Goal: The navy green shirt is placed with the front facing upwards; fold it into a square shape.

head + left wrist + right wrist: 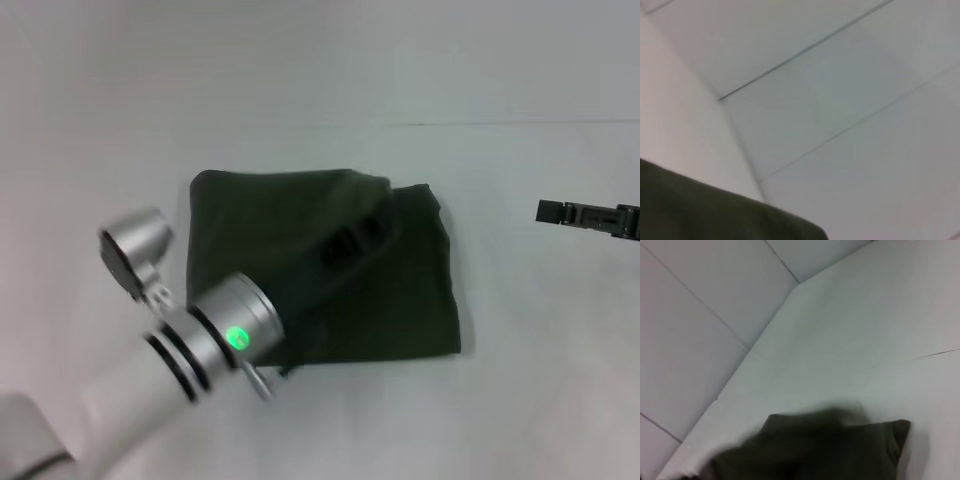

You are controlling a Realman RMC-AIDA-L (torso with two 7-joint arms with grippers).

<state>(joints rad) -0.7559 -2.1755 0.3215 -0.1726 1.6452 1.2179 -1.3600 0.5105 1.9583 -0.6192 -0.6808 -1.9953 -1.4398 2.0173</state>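
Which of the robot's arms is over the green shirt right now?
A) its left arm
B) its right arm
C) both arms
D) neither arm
A: in the head view the left gripper reaches across the folded navy green shirt, its fingers dark against the cloth, while the right gripper hangs off to the side over the bare table.

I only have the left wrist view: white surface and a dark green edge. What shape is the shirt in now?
Observer: In the head view the shirt is already folded into a compact, roughly square bundle on the white table.
Operator: Where is the left gripper?
Observer: The left gripper is over the shirt's middle, reaching in from the near left.
Operator: And the right arm?
Observer: The right gripper sits off to the right, clear of the shirt.
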